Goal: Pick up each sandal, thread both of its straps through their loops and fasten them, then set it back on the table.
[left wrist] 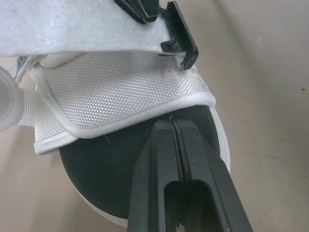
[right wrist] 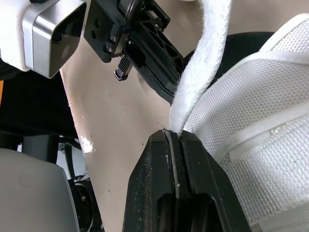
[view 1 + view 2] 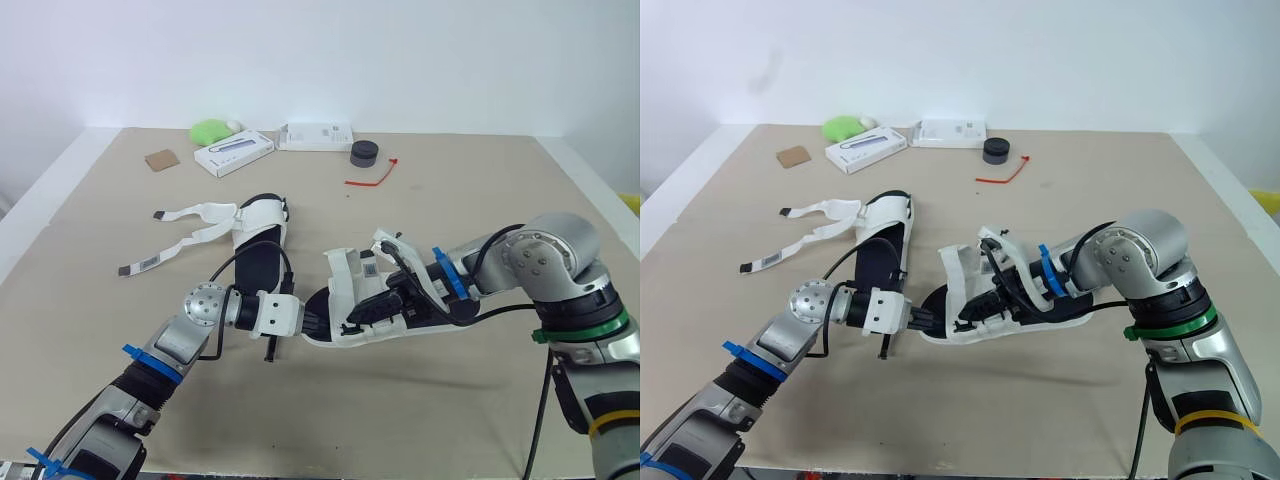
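At lower centre of the head frame, low on the table: the near sandal, toe toward frame left, white mesh upper over a black footbed; cannot tell whether resting or just lifted. Held there at the toe and by a strap. Pressed down at the toe by the left gripper, reaching in from the lower left with fingers pressed fully together on the edge of the footbed, just under the mesh flap. Clamped on its fuzzy white strap by the right gripper, reaching in from the right with fingers closed tight and only the strap's thickness between them. Just up and left of that, flat on the table: the second sandal, with its loose straps splayed toward frame left, unfastened. Along the upper edge, well apart from both: a green object, two white boxes, a black round object, a red tie and a brown card.
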Available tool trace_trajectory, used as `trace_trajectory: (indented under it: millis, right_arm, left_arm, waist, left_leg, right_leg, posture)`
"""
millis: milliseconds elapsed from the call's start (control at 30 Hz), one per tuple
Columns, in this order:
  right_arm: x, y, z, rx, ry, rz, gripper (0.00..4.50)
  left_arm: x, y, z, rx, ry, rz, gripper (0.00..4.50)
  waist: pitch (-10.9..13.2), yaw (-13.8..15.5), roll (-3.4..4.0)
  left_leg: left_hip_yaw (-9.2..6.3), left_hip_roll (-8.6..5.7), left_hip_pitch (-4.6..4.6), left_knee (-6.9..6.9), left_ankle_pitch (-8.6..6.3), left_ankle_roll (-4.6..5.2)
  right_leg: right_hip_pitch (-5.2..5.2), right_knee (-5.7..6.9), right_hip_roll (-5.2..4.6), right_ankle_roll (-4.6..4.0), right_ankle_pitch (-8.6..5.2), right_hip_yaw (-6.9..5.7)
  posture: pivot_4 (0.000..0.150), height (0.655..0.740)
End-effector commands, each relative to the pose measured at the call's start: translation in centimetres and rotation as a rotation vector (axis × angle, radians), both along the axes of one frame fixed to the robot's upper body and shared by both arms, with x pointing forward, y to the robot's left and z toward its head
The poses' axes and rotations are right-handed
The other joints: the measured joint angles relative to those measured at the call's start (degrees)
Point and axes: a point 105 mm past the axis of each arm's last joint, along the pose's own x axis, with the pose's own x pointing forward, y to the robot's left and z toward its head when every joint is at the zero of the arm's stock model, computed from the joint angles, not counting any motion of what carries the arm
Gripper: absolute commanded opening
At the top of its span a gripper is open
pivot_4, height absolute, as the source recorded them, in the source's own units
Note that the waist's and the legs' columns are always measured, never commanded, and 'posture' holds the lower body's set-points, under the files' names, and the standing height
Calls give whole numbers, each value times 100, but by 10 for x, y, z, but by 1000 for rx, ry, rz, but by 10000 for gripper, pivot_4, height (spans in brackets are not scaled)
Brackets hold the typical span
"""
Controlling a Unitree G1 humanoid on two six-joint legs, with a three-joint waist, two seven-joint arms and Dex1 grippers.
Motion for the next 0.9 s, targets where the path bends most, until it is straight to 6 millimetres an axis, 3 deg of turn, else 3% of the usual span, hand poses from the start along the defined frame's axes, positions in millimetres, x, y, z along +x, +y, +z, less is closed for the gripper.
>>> trace_trajectory:
  millis: [33, 333, 433, 700, 900]
  right_arm:
    - [-1, -4, -4, -28, -7, -9, 301]
    - [-2, -6, -10, -65, -53, 3, 301]
    - [-6, -4, -4, -43, -56, 30, 8696]
    - [9, 11, 31, 58, -156, 19, 43353]
    - [19, 12, 34, 66, -160, -24, 43353]
  left_arm:
    - [-3, 11, -36, 127, 95, 34, 0]
    - [-4, 12, -37, 130, 98, 38, 0]
    - [-4, 13, -38, 130, 97, 40, 0]
    - [-2, 14, -37, 133, 94, 43, 0]
    - [0, 12, -36, 128, 92, 40, 0]
  waist:
    - [0, 0, 0]
    - [-1, 1, 0]
    - [-1, 1, 1]
    - [-1, 0, 1]
    - [0, 2, 2]
  left_leg:
    - [-1, -1, -1, 0, 0, 0]
    - [-5, -3, -1, 0, 0, -1]
    - [-8, -3, -1, 0, 1, -1]
    - [-10, -4, 0, 1, 5, -7]
    - [-18, -4, 0, 1, 10, -9]
  right_leg:
    - [0, 0, -1, 0, 0, -1]
    - [2, 0, -3, 0, -2, -7]
    - [3, 0, -2, 0, -2, -9]
    - [4, 2, -2, -1, -1, -11]
    - [4, 6, -1, -7, 1, -17]
  posture:
    - [1500, 7400]
    - [1500, 7400]
    - [1500, 7400]
    - [1500, 7400]
    - [1500, 7400]
